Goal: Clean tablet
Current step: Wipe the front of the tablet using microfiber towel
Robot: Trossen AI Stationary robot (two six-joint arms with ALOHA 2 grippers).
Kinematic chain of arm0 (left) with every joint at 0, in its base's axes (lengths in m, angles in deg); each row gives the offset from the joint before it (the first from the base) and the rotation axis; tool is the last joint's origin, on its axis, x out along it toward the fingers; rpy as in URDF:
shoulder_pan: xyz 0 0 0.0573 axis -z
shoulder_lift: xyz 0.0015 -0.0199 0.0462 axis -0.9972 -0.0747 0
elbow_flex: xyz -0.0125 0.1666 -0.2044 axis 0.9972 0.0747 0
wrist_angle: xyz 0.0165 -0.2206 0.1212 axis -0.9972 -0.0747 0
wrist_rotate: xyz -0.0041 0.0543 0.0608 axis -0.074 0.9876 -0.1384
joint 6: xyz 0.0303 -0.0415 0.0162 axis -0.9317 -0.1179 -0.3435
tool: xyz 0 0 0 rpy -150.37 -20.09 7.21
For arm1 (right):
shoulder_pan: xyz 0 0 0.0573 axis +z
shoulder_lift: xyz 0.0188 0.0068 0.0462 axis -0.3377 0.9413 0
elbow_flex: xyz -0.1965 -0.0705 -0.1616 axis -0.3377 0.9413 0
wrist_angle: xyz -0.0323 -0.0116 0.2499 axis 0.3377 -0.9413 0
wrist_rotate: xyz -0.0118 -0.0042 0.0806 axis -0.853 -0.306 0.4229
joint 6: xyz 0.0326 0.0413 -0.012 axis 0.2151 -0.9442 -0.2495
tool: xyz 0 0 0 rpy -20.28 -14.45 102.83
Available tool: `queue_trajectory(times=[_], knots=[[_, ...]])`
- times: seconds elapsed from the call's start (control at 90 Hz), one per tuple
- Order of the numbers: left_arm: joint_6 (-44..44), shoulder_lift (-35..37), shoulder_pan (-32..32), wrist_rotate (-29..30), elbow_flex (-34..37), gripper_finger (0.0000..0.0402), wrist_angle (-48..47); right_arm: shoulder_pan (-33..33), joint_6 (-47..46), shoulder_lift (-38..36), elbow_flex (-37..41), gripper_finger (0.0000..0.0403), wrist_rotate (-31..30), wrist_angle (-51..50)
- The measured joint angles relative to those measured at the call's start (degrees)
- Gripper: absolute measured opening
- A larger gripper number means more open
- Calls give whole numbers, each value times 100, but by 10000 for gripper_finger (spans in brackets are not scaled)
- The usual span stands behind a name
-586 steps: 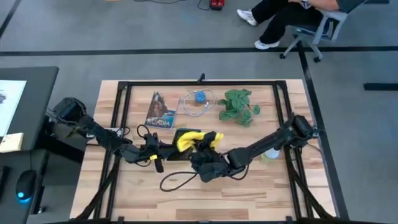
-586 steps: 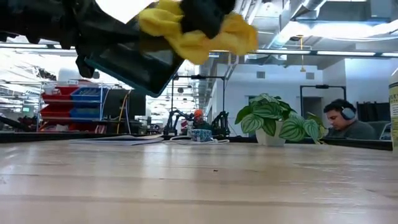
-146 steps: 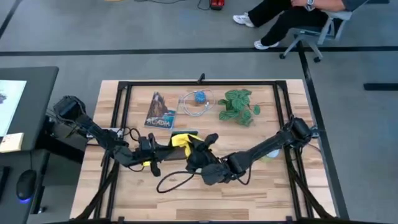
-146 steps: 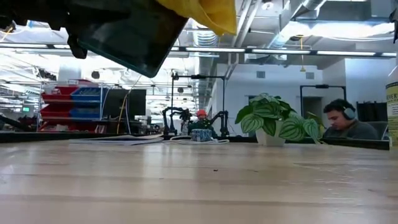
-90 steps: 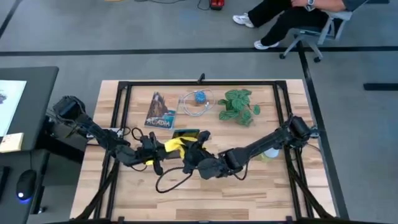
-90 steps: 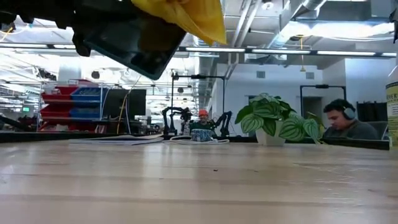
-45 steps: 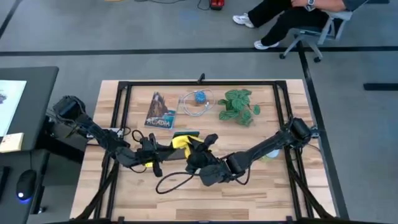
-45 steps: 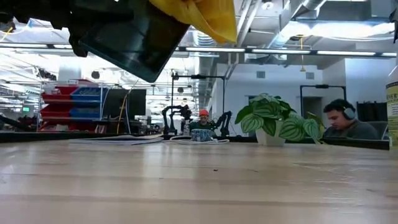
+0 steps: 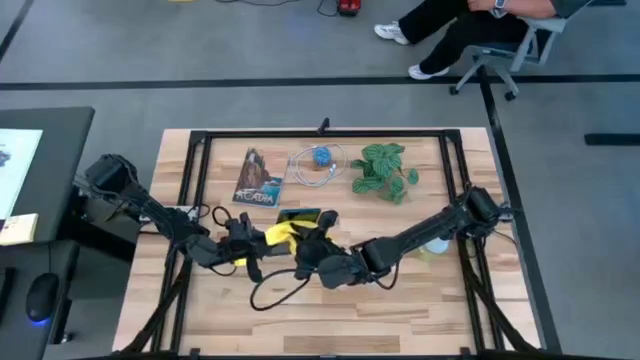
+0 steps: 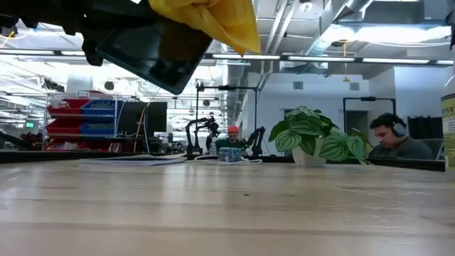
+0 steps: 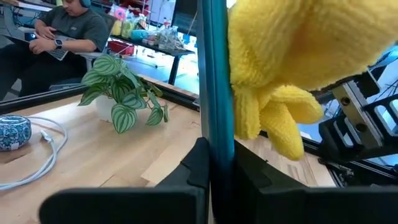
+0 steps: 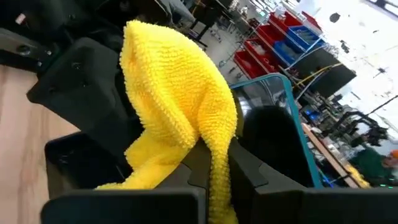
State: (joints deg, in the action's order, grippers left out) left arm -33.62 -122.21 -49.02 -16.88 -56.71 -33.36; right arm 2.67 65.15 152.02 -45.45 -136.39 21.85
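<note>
step: wiping | left claw [image 11: 214,180] pinches tablet [image 10: 153,50] edge, held above table [image 9: 400,300] | right claw [image 12: 211,168] pinches yellow cloth [image 12: 177,106] against screen | advice: light even strokes, steady tablet

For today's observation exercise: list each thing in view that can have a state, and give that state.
tablet: lifted off the table, tilted, clamped edge-on by the left gripper.
yellow cloth: bunched, held by the right gripper against the tablet.
booklet: flat, closed.
white cable: loosely coiled.
</note>
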Motion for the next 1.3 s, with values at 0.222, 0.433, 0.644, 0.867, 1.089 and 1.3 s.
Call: queue_trajectory(times=[0.222,0.433,0.644,0.867,1.089,1.3], knots=[[-28,0,138,153,0,11,-13,220,11,-20,0,10,-1361,-682],[-48,0,110,149,2,11,187,236,-16,-41,2,10,-1284,-615],[-510,160,-14,229,9,11,869,72,404,-8,0,10,-124,-715],[-1124,621,-32,121,4,11,1185,32,268,22,1,10,1571,-1480],[-1186,769,-11,10,-4,11,959,116,523,38,11,10,836,-1021],[-372,749,8,-29,-4,10,-6,254,2377,1,11,10,-1048,496]])
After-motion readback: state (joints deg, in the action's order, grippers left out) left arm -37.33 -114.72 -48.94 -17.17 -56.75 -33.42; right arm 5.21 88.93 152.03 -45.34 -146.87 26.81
